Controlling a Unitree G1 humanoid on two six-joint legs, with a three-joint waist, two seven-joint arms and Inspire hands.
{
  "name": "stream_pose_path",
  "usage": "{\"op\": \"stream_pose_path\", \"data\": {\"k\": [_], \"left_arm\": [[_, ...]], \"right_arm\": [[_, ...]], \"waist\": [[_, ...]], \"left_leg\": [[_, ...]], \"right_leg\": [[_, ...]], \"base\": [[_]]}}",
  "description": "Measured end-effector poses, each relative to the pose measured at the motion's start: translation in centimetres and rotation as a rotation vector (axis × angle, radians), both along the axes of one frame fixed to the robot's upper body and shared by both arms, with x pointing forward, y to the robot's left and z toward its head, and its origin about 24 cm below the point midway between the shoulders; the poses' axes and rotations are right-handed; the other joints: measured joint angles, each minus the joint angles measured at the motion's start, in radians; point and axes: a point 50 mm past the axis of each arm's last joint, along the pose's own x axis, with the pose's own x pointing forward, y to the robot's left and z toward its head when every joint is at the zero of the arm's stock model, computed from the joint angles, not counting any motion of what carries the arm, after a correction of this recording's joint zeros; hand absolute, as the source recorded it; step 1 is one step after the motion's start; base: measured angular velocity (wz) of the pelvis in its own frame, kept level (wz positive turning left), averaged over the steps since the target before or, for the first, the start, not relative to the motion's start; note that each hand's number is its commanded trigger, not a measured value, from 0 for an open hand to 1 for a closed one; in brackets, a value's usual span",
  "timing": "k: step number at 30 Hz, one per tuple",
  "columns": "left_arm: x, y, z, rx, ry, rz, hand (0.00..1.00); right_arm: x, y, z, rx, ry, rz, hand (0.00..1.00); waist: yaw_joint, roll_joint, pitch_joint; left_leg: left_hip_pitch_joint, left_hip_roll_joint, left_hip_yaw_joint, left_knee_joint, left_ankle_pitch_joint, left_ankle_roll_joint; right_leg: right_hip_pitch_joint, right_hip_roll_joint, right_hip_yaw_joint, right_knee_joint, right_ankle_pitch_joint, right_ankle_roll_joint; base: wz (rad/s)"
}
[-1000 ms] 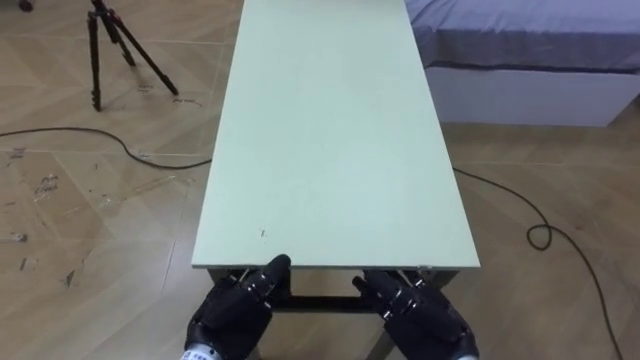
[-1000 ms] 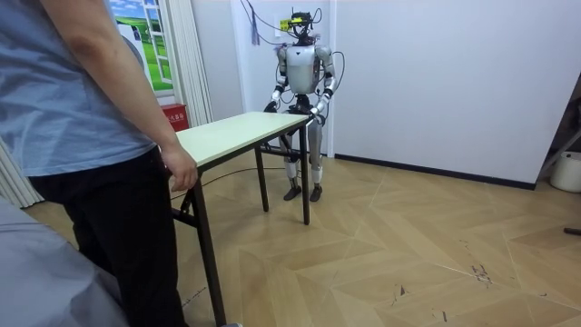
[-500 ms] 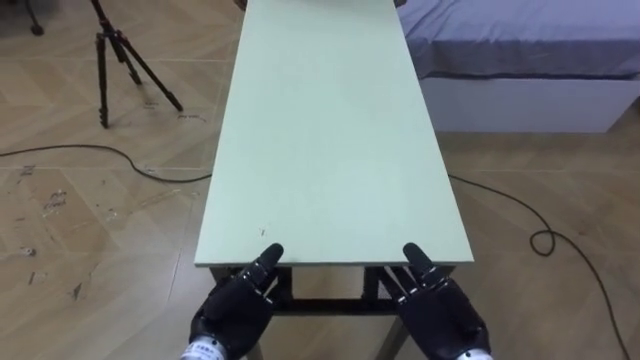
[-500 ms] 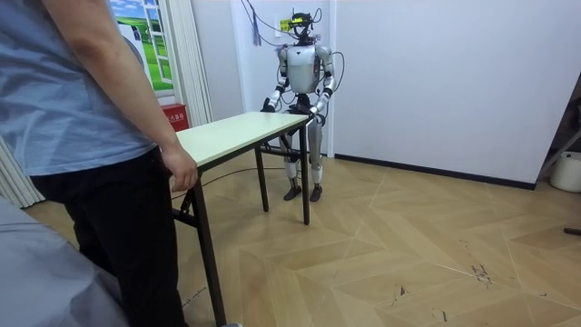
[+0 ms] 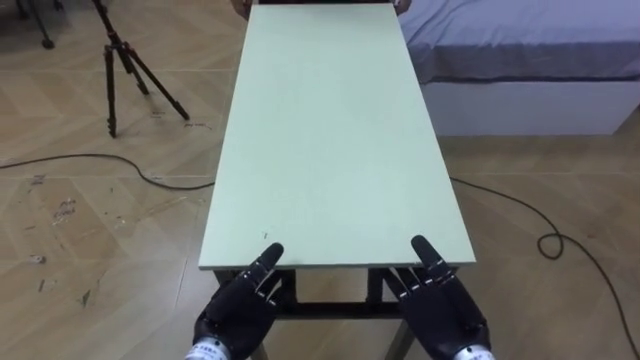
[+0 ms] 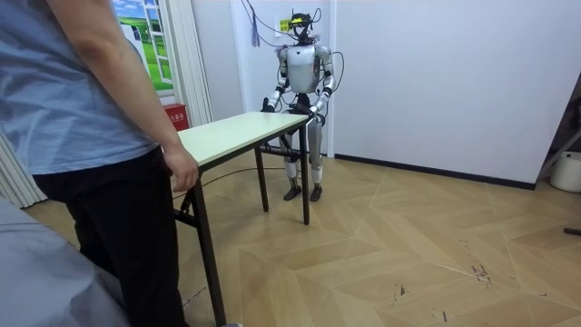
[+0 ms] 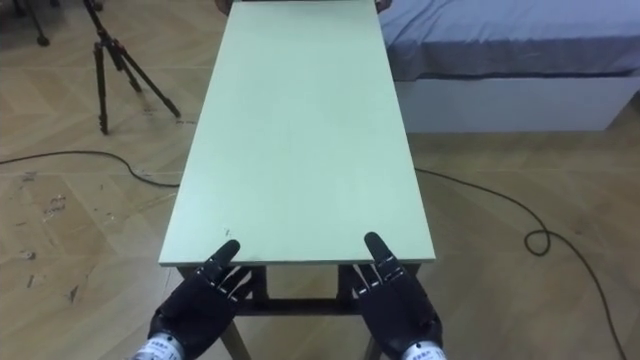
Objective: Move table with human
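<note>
Table [image 5: 330, 150] stands between robot and person [image 6: 82, 109], beside the bed [image 5: 530, 40]. Left robot hand [image 5: 240, 305] and right robot hand [image 5: 440, 308] lie straight-fingered at its near edge, holding nothing. Recommend seating both evenly under the edge; lift level.

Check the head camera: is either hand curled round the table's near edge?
No: the left hand and the right hand both show straight fingers, their tips at the near edge of the table.

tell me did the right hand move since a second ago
Yes. Against the table's near edge, the right hand has shifted toward the right corner, fingers now straightened.
</note>
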Motion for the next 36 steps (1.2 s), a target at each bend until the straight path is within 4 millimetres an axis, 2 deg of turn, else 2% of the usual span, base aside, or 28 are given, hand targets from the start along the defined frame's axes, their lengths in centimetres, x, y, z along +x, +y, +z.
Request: {"op": "stream_pose_path", "data": {"k": [5, 6, 9, 17, 26, 27, 28, 29, 36], "left_arm": [[0.2, -0.2, 0.2, -0.012, 0.0, 0.022, 0.0], [0.4, -0.2, 0.4, -0.01, -0.002, 0.023, 0.0], [0.6, -0.3, 0.7, -0.017, -0.009, 0.031, 0.0], [1.0, -0.6, 1.3, -0.081, -0.027, 0.066, 0.0], [1.2, -0.7, 1.5, -0.126, -0.012, 0.096, 0.0], [1.3, -0.7, 1.6, -0.125, -0.008, 0.096, 0.28], [1.3, -0.7, 1.6, -0.124, -0.006, 0.097, 0.93], [1.3, -0.8, 1.6, -0.123, -0.003, 0.097, 1.0], [1.6, -1.1, 2.1, -0.119, 0.006, 0.097, 1.0]], "right_arm": [[0.2, 0.1, 0.2, -0.001, -0.004, -0.003, 0.0], [0.3, 0.1, 0.2, -0.002, -0.007, -0.002, 0.0], [0.5, 0.2, 0.3, -0.004, -0.01, -0.002, 0.0], [1.1, 0.6, 0.7, 0.037, -0.008, -0.03, 0.0], [1.3, 0.7, 0.8, 0.027, 0.023, -0.034, 0.0], [1.3, 0.8, 0.8, 0.027, 0.027, -0.035, 0.4], [1.3, 0.8, 0.8, 0.027, 0.027, -0.036, 1.0], [1.3, 0.8, 0.8, 0.027, 0.028, -0.037, 1.0], [1.3, 0.7, 0.6, 0.011, 0.072, -0.047, 1.0]], "waist": [[0.001, 0.001, 0.0038], [0.001, 0.001, 0.0074], [0.001, -0.002, 0.0107], [0.001, -0.005, 0.0113], [0.003, -0.011, 0.0079], [0.004, -0.012, 0.0068], [0.005, -0.012, 0.0065], [0.006, -0.012, 0.0065], [0.02, -0.013, 0.0067]], "left_leg": [[-0.002, 0.0, -0.001, 0.0, 0.0, 0.0], [-0.002, 0.0, -0.001, 0.0, 0.0, 0.0], [-0.009, 0.0, -0.001, 0.001, 0.0, 0.0], [-0.019, 0.0, -0.001, 0.002, 0.0, 0.0], [-0.016, 0.0, -0.001, 0.002, 0.0, 0.0], [-0.016, 0.0, -0.001, 0.002, 0.0, 0.0], [-0.015, 0.0, -0.001, 0.002, 0.0, 0.0], [-0.015, -0.001, 0.0, 0.003, 0.0, 0.0], [-0.017, -0.001, 0.0, 0.002, 0.0, 0.0]], "right_leg": [[-0.002, 0.0, 0.0, 0.001, 0.0, 0.0], [-0.003, 0.0, 0.0, 0.001, 0.0, 0.0], [-0.009, 0.0, -0.004, 0.001, 0.0, 0.0], [-0.019, -0.001, -0.012, 0.001, 0.001, -0.002], [-0.016, -0.001, -0.006, 0.001, 0.001, -0.002], [-0.016, -0.001, -0.005, 0.001, 0.001, -0.002], [-0.016, -0.001, -0.005, 0.001, 0.001, -0.002], [-0.016, -0.001, -0.004, 0.001, 0.001, -0.002], [-0.018, -0.001, -0.005, 0.002, 0.001, -0.002]], "base": [[0.0], [0.0], [0.0], [0.0], [0.0], [0.0], [0.0], [0.0], [0.0]]}}
